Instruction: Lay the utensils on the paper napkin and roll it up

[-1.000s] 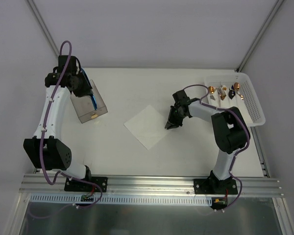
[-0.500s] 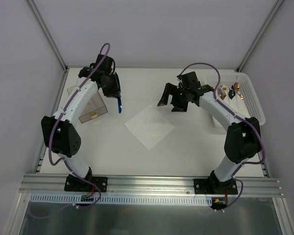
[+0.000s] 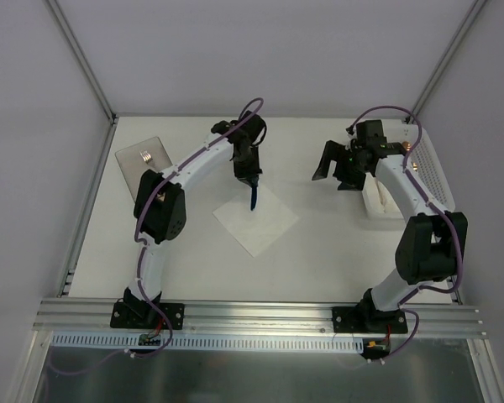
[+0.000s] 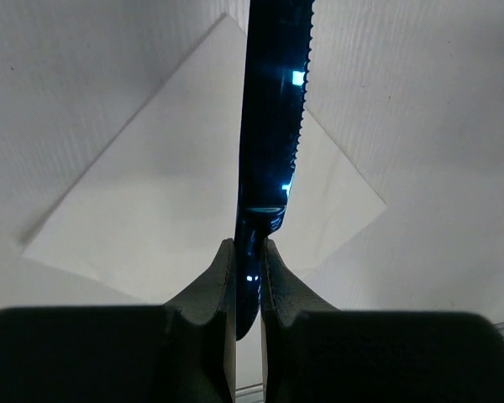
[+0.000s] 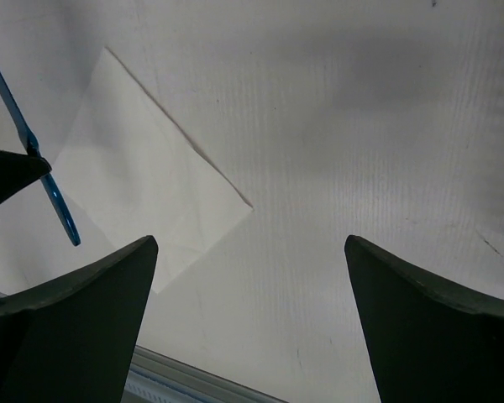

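We saw the left gripper (image 4: 249, 260), jaws clamped on one blue serrated knife (image 4: 273, 126), one white napkin (image 4: 151, 210) beneath those jaws; the right gripper (image 5: 250, 245) held its jaws wide apart.

Knife (image 4: 273, 126): glossy blue, serrated edge, pinched in left gripper (image 4: 249, 249), blade above napkin. Napkin (image 3: 259, 225): plain white square, flat, unrolled, set diamond-wise, frame centre.

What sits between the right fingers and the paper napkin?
Nothing: the top view shows only bare table between the right fingers and the paper napkin; the right wrist view agrees.
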